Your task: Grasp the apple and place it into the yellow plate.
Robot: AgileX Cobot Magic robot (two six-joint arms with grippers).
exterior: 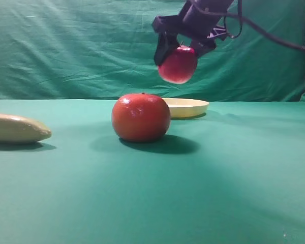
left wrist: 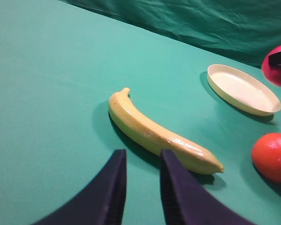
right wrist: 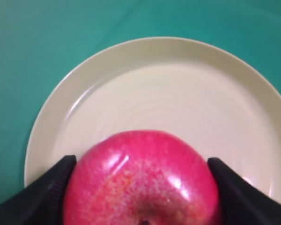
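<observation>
The right end effector [exterior: 179,57] is pinching the apple [exterior: 178,64] between its two dark fingers [right wrist: 42,197] and carrying it in the air above the yellow plate [exterior: 187,107], which is lying at the far side of the worktop [exterior: 234,173]. In the right wrist view the apple is hanging directly over the plate's bare middle, so the carry looks nearly finished. The next move, as I judge it, is calling for a straight descent until the fruit is resting on the plate, then a spreading of the fingers (gently, since a round apple may roll). The left end effector [left wrist: 140,187] is hovering near the banana [left wrist: 159,133], its fingers close together and holding nothing.

Counting: one apple, one yellow plate, one banana, one larger orange-red fruit [exterior: 141,117], two end effectors.
</observation>
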